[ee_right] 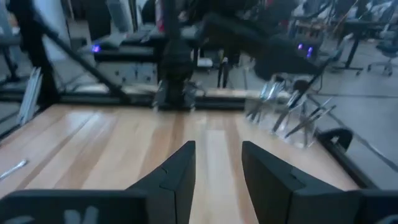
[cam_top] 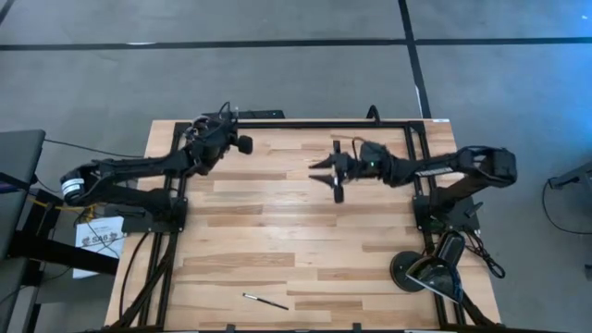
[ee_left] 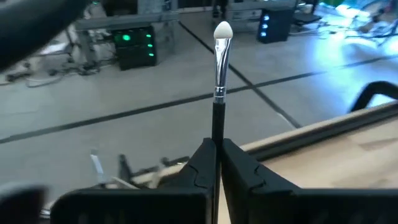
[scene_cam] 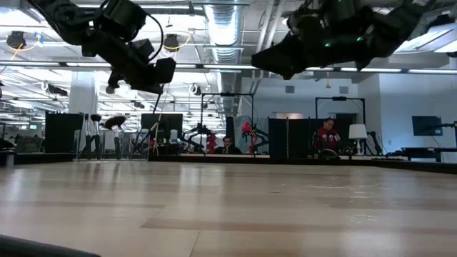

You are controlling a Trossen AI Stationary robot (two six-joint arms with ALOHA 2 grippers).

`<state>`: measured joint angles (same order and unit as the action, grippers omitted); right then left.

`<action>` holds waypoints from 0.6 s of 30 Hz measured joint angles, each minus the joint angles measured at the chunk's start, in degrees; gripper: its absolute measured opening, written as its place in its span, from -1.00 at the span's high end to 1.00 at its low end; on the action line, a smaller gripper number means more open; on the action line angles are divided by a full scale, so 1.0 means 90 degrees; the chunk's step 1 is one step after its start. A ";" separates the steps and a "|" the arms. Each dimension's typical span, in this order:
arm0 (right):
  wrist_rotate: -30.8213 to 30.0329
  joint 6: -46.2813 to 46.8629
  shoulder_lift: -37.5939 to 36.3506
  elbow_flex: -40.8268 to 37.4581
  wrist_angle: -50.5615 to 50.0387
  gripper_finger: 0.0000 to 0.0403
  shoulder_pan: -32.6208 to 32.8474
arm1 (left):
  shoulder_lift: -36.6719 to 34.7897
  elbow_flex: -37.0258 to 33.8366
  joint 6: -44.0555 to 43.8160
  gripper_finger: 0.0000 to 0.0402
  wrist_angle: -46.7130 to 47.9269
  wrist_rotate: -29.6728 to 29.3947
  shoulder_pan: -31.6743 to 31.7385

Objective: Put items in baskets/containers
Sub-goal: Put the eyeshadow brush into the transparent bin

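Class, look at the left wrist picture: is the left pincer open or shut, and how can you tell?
Shut. The left pincer has its two dark fingers pressed together on the handle of a makeup brush, which stands out past them, pale tip farthest from the pincer.

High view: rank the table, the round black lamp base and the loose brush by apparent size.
Table, largest.
Lamp base next.
Loose brush smallest: about as long as the base is wide, but far thinner.
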<state>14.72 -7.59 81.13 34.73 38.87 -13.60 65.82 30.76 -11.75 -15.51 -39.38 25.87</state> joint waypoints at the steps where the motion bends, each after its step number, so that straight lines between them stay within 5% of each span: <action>1: 0.0193 0.0060 0.0128 0.0047 0.0199 0.40 -0.0175 | 0.0000 0.0000 0.0054 0.95 -0.0004 0.0001 0.0109; 8: 0.1399 0.0469 0.1337 0.0504 0.1279 0.40 -0.0700 | 0.0000 -0.0082 0.0279 0.95 -0.0245 -0.0076 0.0531; 18: 0.1564 0.0490 0.1776 0.0625 0.1353 0.40 -0.0752 | 0.0002 -0.1340 0.0667 0.95 -0.2421 -0.0432 0.0723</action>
<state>28.79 -3.18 97.11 40.35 51.06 -20.37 65.84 18.70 -5.74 -37.30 -43.27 32.38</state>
